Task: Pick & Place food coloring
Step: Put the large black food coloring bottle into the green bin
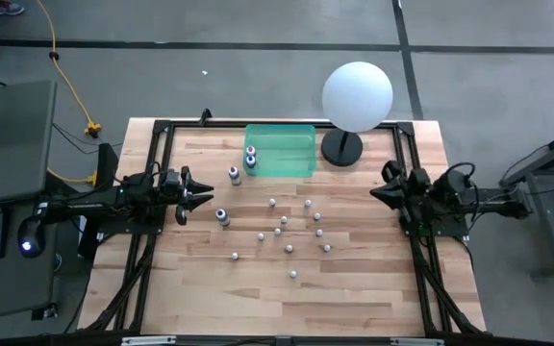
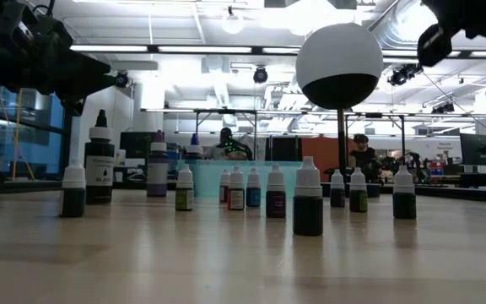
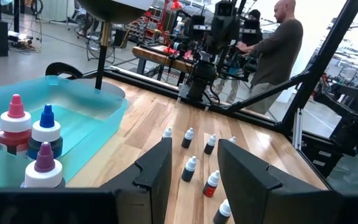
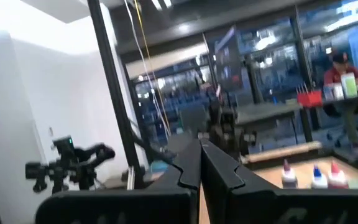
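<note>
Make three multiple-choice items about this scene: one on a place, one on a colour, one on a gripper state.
1. Where is the green tray?
A. beside the sphere's base
B. at the near table edge
C. under the left arm

2. What colour is the sphere?
A. red
B. white
C. blue

3. How is the right gripper?
A. open, empty
B. shut on a bottle
C. shut, empty

Answers: 1 A, the tray lies next to the black base. 2 B, it shows white from above. 3 C, its fingers meet with nothing between.
</note>
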`<control>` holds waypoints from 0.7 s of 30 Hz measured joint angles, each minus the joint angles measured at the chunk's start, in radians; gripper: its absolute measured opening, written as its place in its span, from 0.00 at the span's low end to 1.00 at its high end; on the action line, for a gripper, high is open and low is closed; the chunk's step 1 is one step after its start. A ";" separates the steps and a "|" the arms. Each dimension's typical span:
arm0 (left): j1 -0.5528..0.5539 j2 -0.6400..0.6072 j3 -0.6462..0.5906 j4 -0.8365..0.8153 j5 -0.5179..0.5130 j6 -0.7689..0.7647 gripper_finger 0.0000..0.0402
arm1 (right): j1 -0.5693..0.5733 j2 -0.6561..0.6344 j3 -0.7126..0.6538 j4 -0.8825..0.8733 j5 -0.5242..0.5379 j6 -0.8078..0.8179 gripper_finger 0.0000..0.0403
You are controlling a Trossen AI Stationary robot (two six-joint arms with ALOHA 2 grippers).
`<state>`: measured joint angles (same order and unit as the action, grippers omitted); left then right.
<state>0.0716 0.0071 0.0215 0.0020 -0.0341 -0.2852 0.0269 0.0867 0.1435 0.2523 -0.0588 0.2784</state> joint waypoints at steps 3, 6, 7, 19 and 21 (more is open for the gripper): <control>0.000 0.000 0.000 0.000 0.000 0.000 0.32 | 0.000 -0.006 -0.021 -0.035 0.000 0.009 0.00; 0.000 0.000 0.000 0.000 0.000 0.000 0.32 | 0.000 -0.028 -0.030 -0.023 0.005 0.009 0.00; 0.000 0.000 0.000 0.000 0.000 0.000 0.32 | 0.000 -0.035 -0.035 -0.024 0.008 0.010 0.00; 0.000 0.000 0.000 0.000 0.000 0.000 0.32 | 0.000 -0.080 -0.095 -0.033 0.009 0.036 0.00; 0.000 0.000 0.000 0.000 0.000 0.000 0.32 | 0.000 -0.080 -0.095 -0.055 0.009 0.036 0.00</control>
<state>0.0718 0.0068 0.0212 0.0019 -0.0341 -0.2855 0.0269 0.0063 0.0483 0.1976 -0.0494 0.3149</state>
